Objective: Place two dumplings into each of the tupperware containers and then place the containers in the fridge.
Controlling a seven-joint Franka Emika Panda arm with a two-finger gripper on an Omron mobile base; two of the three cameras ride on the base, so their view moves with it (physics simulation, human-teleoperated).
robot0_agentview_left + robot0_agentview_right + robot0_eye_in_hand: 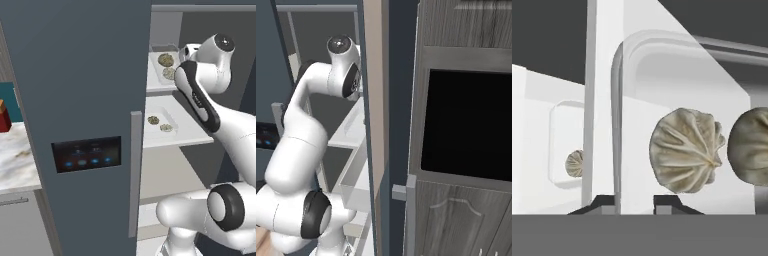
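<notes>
Claw (634, 202), nearly closed, pinches the rim of the upper tupperware container (618, 125); two dumplings (684, 150) lie just beyond its tips, inside. Second container (167, 122) rests one fridge (80, 100) shelf lower. Advice: set the tray flat, then release.

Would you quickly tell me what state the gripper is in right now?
Gripper: shut on the rim of the upper tupperware container, on the fridge shelf.

No legible text or labels
</notes>
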